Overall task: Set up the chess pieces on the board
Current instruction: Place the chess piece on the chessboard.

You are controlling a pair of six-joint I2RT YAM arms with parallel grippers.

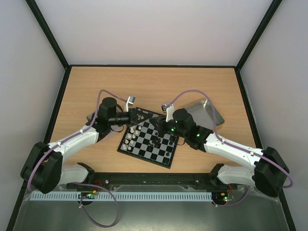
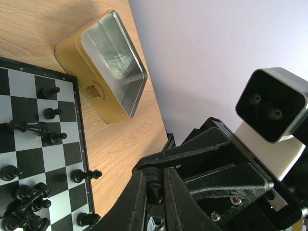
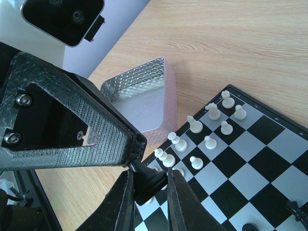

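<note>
Chessman first: one black chessman (image 3: 150,184) hangs above the 12 o'clock corner of the board (image 1: 157,155), touching no square. My right jaws pinch its thick end. My left jaws are pressed together on its other end, so both pairs meet tip to tip on the same piece.

Seen from above, the board lies turned cornerwise at the middle of the table (image 1: 96,86). White pieces (image 1: 129,137) stand upright in loose rows along its 9 o'clock side. Black pieces (image 1: 157,140) sit toward 3 o'clock. Some of them stand singly on squares by the frame. Others are bunched so tightly that I cannot tell which are upright.

My left wrist view shows a tin tray (image 2: 94,86) with a gold outer wall lying open side up, just beside the board's black edge. From above it is at 2 o'clock of the board. My right wrist view shows a second tin (image 3: 169,103) with a quilted silver inside, just beside the white edge.

My left arm (image 1: 72,139) reaches in from 8 o'clock and my right arm (image 1: 231,150) from 4 o'clock.
</note>
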